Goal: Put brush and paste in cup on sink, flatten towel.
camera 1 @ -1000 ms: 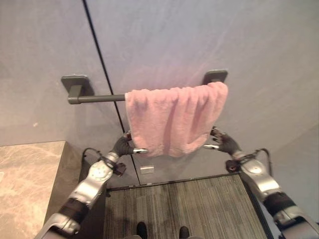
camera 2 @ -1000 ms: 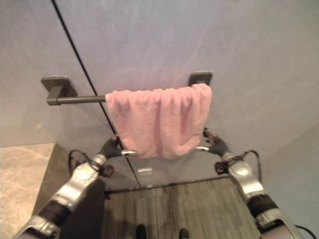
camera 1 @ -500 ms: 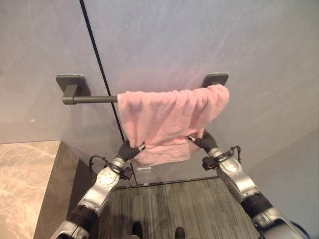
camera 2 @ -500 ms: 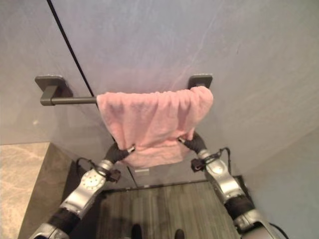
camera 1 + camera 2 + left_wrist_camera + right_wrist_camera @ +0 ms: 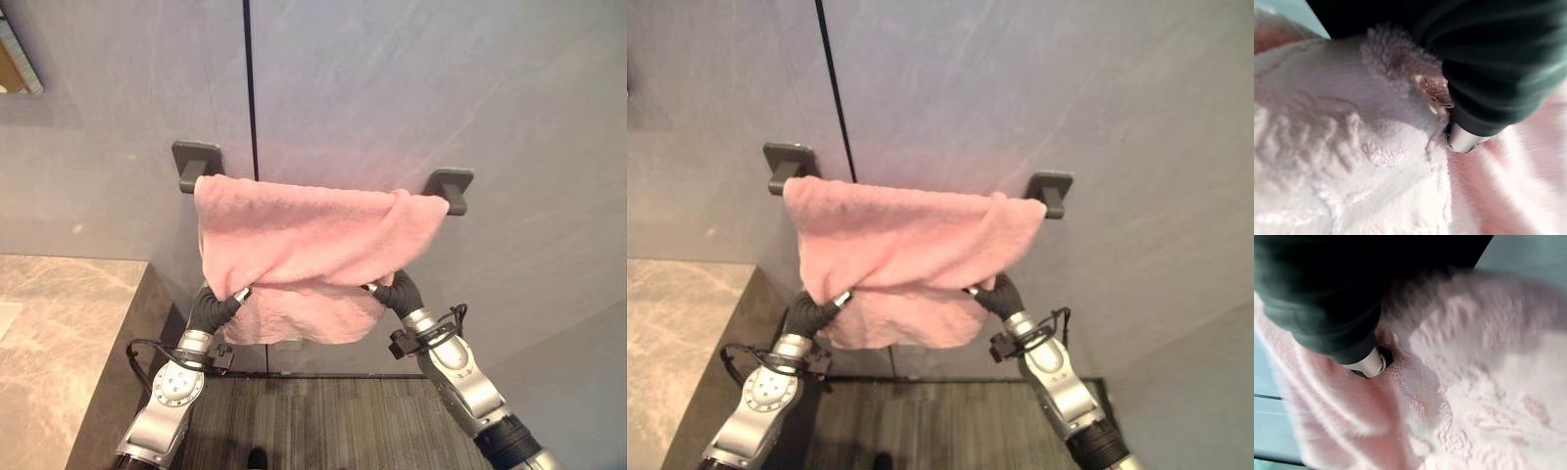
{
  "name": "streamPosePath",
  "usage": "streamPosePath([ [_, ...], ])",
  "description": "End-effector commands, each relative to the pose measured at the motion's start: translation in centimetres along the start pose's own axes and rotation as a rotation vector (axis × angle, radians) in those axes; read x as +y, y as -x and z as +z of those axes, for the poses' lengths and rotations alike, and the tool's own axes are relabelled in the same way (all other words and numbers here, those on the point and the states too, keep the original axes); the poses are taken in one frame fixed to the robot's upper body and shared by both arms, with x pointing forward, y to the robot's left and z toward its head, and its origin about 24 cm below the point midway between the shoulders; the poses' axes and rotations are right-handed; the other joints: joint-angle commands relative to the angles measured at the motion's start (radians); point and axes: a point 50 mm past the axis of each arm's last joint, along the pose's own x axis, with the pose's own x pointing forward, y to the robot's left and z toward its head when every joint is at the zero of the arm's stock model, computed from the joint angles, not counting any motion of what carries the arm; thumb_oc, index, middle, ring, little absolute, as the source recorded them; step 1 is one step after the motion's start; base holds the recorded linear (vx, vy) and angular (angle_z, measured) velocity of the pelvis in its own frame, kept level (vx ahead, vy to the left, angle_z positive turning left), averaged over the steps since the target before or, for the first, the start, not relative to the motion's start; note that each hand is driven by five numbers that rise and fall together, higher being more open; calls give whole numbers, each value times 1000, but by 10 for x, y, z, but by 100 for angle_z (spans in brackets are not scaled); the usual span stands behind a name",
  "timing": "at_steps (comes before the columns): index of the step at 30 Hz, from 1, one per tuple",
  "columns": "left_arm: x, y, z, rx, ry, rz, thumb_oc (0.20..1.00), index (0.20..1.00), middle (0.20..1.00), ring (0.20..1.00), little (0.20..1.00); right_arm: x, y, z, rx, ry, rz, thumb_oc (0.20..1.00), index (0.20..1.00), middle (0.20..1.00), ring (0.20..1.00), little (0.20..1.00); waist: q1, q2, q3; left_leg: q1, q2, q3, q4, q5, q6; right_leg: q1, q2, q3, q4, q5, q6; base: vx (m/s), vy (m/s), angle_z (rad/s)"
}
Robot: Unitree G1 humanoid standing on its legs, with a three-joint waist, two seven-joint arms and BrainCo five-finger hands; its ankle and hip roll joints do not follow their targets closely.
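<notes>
Both hands pinch the pink towel [image 5: 304, 235] – left hand [image 5: 217, 304] at its near low edge, right hand [image 5: 392, 292] same. Pull apart slow & even, so the cloth above the hands lies flat on the bar – don't tug it off.

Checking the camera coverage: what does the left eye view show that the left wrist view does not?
Left eye view alone: the towel bar's wall mounts, the stone counter, the right hand at the pink towel's other lower edge. Left wrist view alone: the terry loops up close, bunched against the hand. Both: the pink towel and the left hand at it.
</notes>
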Motion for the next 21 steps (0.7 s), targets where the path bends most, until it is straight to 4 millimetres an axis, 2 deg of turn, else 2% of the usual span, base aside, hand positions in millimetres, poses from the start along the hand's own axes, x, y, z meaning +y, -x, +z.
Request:
streamPosePath([
  [1,-10,-19,10,-86,-45,-24,200,200,200,200,200,-3,-22,28,-140,89,-7,200,200,200,200,200,19,27,28,42,100,59,10,33,-81,23,-70,-40,24,49,82,0,0,0],
  [2,-10,-19,10,-86,-46,-24,200,200,200,200,200,-3,-22,28,-141,89,-7,200,200,200,200,200,19,27,28,42,100,59,10,33,-81,23,-70,-40,24,49,82,-16,32,4],
  [3,-15,-18,-3,-20,-41,-51,570,570,570,570,570,-5,-21,20,-106,89,-28,200,200,200,200,200,11,29,27,43,98,62,10,31,-79,21,-72,-38,24,52,84,-9,19,3],
  [4,-15,-18,-3,-20,-41,-51,912,912,912,912,912,-5,-21,20,-106,89,-28,200,200,200,200,200,12,29,27,43,98,62,10,31,-79,21,-72,-38,24,52,85,-16,37,1],
  [5,-17,-18,-14,36,-89,-57,1000,1000,1000,1000,1000,-8,-18,10,-59,90,-56,1000,1000,1000,1000,1000,5,31,25,46,97,66,10,31,-77,20,-73,-33,25,56,85,-17,31,-2],
  [6,-21,-16,-25,93,-99,-96,1000,1000,1000,1000,1000,-8,-17,8,-50,55,-53,1000,1000,1000,1000,1000,0,34,25,46,97,68,10,31,-77,18,-73,-30,25,59,86,-17,31,-4],
  [7,-22,-16,-25,93,-98,-98,1000,1000,1000,1000,1000,-9,-16,8,-50,54,-53,1000,1000,1000,1000,1000,1,34,25,46,97,69,10,31,-77,17,-73,-30,25,59,86,-15,25,-4],
  [10,-26,-5,-49,240,-76,-115,1000,1000,1000,1000,1000,-20,-5,-15,48,-27,-147,1000,1000,1000,1000,1000,-12,42,17,51,97,76,10,29,-73,16,-75,-23,29,64,87,-7,43,-4],
  [11,-26,1,-60,303,-71,-108,1000,1000,1000,1000,1000,-24,4,-32,112,-107,-214,1000,1000,1000,1000,1000,-21,46,10,56,98,82,10,28,-73,14,-76,-18,32,66,87,-1,44,-4],
  [12,-26,1,-61,303,-71,-108,1000,1000,1000,1000,1000,-24,4,-32,112,-108,-214,1000,1000,1000,1000,1000,-21,46,10,56,98,83,10,28,-73,14,-76,-18,32,66,87,-12,62,-5],
  [13,-26,13,-84,441,-32,-65,1000,1000,1000,1000,1000,-31,17,-51,185,-212,-327,1000,1000,1000,1000,1000,-33,51,3,61,98,90,10,28,-72,10,-77,-10,34,75,88,-14,33,-6],
  [14,-26,13,-84,440,-32,-65,1000,1000,1000,1000,1000,-31,16,-51,185,-212,-327,1000,1000,1000,1000,1000,-32,51,4,61,98,91,10,27,-72,10,-77,-10,34,75,88,-34,53,-5],
  [17,-22,19,-95,509,-39,-9,1000,1000,1000,1000,1000,-35,28,-68,229,-339,-450,1000,1000,1000,1000,1000,-39,55,-2,62,96,96,10,29,-71,5,-79,-1,36,84,89,-28,34,-18],
  [19,-16,20,-94,504,-38,45,1000,1000,1000,1000,1000,-42,39,-75,235,-414,-563,1000,1000,1000,1000,1000,-44,58,-6,61,96,98,10,30,-73,3,-81,0,34,90,90,-23,33,-6],
  [21,-6,20,-91,485,-33,112,1000,1000,1000,1000,1000,-51,54,-83,263,-407,-694,1000,1000,1000,1000,1000,-49,61,-11,60,97,102,10,32,-76,0,-84,1,32,95,92,-18,31,0],
])
